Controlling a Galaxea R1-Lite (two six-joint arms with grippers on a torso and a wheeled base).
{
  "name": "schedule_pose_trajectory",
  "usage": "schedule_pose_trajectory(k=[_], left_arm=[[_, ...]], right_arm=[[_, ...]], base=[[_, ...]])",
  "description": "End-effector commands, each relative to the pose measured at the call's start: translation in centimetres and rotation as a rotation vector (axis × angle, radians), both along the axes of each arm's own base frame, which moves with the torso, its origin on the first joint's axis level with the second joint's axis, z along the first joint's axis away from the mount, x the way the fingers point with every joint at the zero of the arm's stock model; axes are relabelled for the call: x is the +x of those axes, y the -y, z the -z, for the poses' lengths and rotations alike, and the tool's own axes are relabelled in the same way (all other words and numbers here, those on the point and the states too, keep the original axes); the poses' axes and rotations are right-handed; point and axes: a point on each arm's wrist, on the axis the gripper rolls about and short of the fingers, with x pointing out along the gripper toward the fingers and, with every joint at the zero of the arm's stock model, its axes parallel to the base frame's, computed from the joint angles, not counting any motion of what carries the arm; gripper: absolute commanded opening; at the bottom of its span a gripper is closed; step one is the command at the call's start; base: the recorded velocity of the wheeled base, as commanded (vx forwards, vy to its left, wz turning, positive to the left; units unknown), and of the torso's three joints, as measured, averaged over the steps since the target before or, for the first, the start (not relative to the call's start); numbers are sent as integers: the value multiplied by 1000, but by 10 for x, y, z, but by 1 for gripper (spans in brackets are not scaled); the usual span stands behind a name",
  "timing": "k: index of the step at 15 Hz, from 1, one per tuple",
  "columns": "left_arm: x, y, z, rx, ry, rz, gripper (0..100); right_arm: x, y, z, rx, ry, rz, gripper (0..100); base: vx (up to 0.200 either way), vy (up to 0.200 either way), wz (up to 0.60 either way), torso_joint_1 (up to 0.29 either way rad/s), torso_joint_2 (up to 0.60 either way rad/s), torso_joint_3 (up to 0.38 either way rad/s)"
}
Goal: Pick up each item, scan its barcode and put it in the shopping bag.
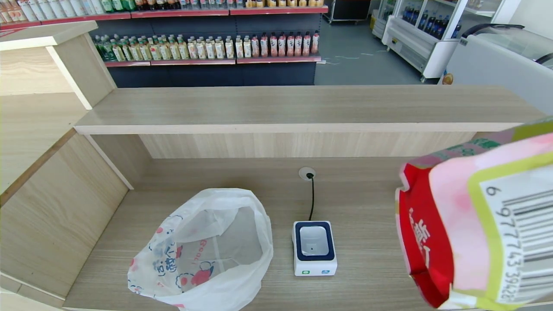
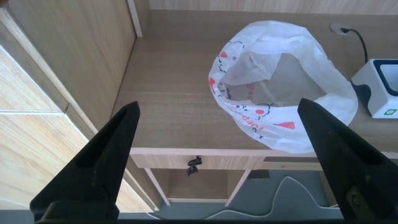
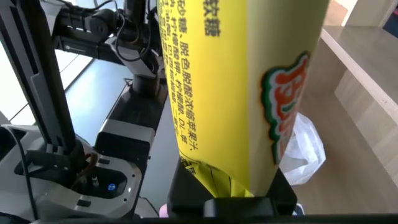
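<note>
Right jaws: snack packet clamped between | left jaws: apart

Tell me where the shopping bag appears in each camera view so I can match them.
Head view: shopping bag lies open on the counter, left of the scanner.
Left wrist view: shopping bag beyond the open left fingers, beside the scanner.
Right wrist view: a white bit of it peeks from behind the yellow snack packet.
Shared landmark: the wooden counter under the bag.
</note>
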Motion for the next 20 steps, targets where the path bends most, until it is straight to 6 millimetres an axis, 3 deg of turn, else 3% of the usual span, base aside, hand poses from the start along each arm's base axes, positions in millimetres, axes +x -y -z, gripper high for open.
schedule_pose_trajectory(k=[1,16,20], left_arm=[[0,0,0,-1,0,0,100],[0,0,0,-1,0,0,100],[0,0,0,-1,0,0,100]], right_arm=[[2,-9,2,-6,-14,-46,0],[-5,-3,2,-14,6,23,0],[-14,46,13,-34,-192,521,0]], base=[[0,0,0,0,0,0],[0,0,0,0,0,0],[0,0,0,0,0,0]])
